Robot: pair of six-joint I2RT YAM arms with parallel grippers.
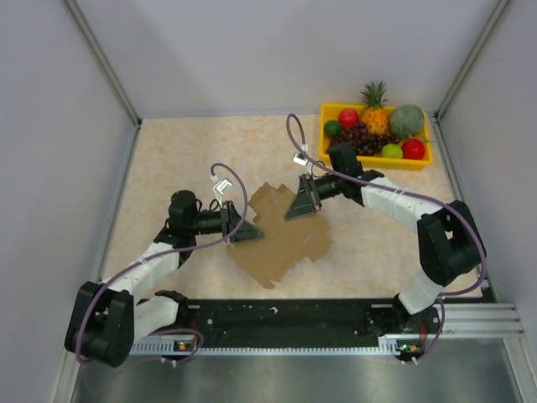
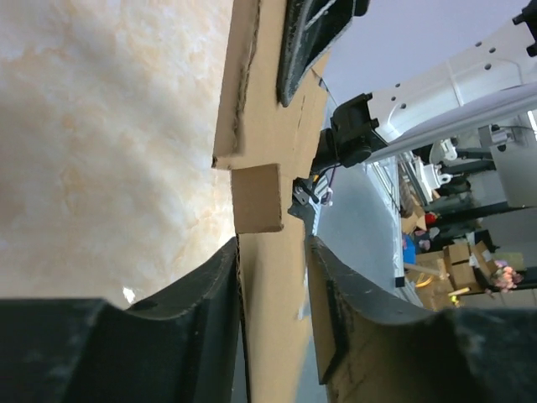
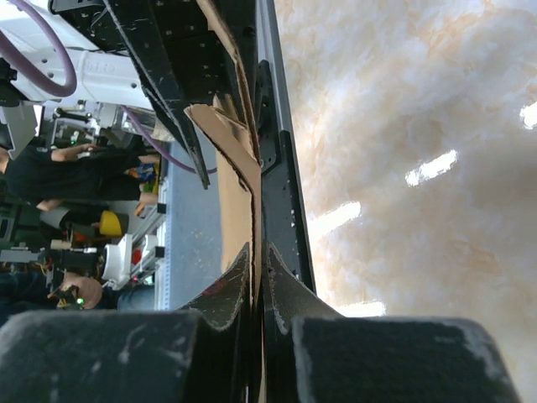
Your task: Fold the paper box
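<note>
table (image 1: 168, 159): We see a flat beige top with a cloudy, marbled pattern, walled in by pale panels. It could give the work a hard, level bed to crease against.
paper box (image 1: 285, 243): Plain brown cardboard, matte and stiff, a flat die-cut sheet with stepped, notched edges. It is held up in the air above the middle of the table, between the two grippers, and is not yet a box. We judge that the folding has barely begun.
yellow tray (image 1: 377, 162): Bright plastic in the far right corner, filled with fruit (image 1: 375, 105) in glossy reds and greens. It sits well apart from the sheet and looks to have no part in this job.
right gripper (image 1: 292, 214): Its black fingers are pressed together on the far edge of the sheet, with the cardboard pinched thin between them. We judge that it holds this side up so a panel can be folded in the air.
left gripper (image 1: 250, 234): It is at the sheet's left edge. Its jaws stand apart, one finger on each side of the cardboard, and we cannot tell whether they bear on it. It is set opposite the other hold, probably so the sheet can bend between the two.
notched flap (image 2: 257, 198): A small square tab with clean cut edges juts from the sheet, seen from the left wrist.
</note>
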